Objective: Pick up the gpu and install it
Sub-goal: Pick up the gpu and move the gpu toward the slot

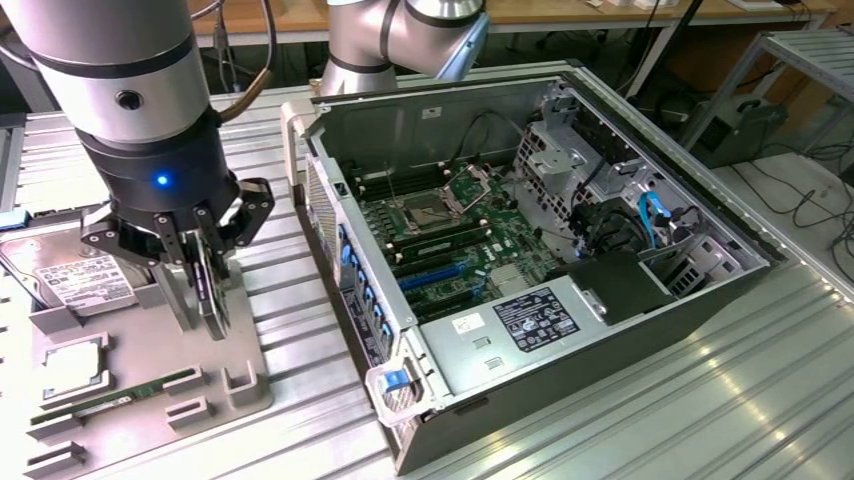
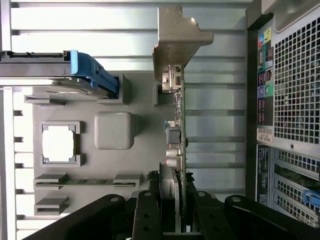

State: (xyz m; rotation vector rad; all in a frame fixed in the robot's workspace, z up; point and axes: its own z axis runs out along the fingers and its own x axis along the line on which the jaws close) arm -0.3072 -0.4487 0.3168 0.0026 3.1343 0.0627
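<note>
1. A robot arm holds its black hand over a grey moulded parts tray on the ribbed aluminium surface, at the exterior view's left.
2. The hand is closed on the gpu, a thin flat dark circuit card with a silver metal end bracket. Black fingers press against both of its faces.
3. The gpu stands on edge, upright, between the fingers. Its lower edge sits at the level of the tray, and it cannot be told whether the card has cleared its slot.
4. In the wrist view the card is seen edge-on, with its bracket at the end farthest from the hand.
5. A boxy silver hard drive with a white label sits in the tray just beside the hand, towards the exterior view's left.
6. A square silver processor chip and a narrow green memory stick lie in their own holders in the tray, nearer the exterior camera.
7. A black tower computer case lies on its side, open, near the tray at the exterior view's right, its green motherboard facing up.
</note>
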